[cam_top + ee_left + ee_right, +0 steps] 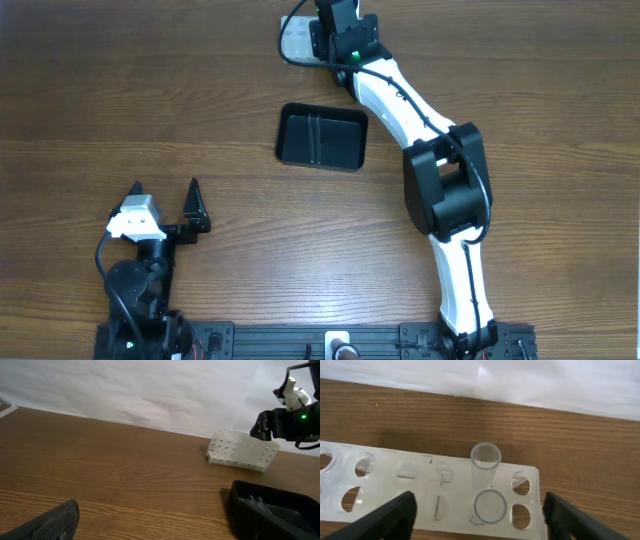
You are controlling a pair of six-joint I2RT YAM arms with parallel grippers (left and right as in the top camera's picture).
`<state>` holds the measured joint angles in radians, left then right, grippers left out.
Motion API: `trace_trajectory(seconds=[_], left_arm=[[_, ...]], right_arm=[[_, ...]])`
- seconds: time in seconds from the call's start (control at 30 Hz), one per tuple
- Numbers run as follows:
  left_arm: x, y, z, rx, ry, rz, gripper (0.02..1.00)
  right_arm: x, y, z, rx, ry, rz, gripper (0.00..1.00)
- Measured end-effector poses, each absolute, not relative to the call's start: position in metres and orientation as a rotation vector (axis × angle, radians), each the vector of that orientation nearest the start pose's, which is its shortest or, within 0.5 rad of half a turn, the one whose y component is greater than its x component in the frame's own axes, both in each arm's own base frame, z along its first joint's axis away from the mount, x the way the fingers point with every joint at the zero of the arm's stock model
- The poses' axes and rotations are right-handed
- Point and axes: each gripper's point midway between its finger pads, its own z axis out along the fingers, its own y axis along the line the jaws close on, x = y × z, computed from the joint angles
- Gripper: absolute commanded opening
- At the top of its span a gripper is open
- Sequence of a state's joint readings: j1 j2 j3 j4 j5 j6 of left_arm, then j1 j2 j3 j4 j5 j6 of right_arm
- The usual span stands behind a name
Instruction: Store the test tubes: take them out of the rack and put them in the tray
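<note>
R claw (479,510) open above 2 tubes (485,471) in rack (385,486)

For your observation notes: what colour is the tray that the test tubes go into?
The tray is black, seen best in the top view.

Your right hand (479,499) hangs over the rack (420,485), which sits near the far edge of the tabletop (520,90). Its fingers (387,515) stand either side of two test tubes (486,457). The two are upright in neighbouring holes near the rack's end, one just behind the other. The tray (322,137) lies on the tabletop behind that hand, toward the arm bases and apart from the rack, with stored tubes (257,504) lying inside it. Your left hand (164,187) sits close to its own base, well apart from both. From it, the tray lies ahead to the right, and the rack stands farther off behind the tray.
</note>
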<state>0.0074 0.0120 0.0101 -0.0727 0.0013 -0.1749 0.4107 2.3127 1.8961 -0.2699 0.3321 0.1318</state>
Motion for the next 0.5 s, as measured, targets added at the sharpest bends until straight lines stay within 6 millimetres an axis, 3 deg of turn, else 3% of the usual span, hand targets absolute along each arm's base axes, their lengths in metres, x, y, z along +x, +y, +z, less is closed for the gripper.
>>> trace_trajectory(seconds=[0.23, 0.5], left_arm=[[0.2463, 0.0016, 0.1579, -0.149, 1.64, -0.129, 0.998], [0.2463, 0.0016, 0.1579, -0.149, 1.64, -0.129, 0.998]], right_arm=[[0.5994, 0.2017, 0.1143, -0.148, 2.208, -0.08, 0.481], [0.5969, 0.208, 0.1141, -0.157, 2.208, -0.075, 0.325]])
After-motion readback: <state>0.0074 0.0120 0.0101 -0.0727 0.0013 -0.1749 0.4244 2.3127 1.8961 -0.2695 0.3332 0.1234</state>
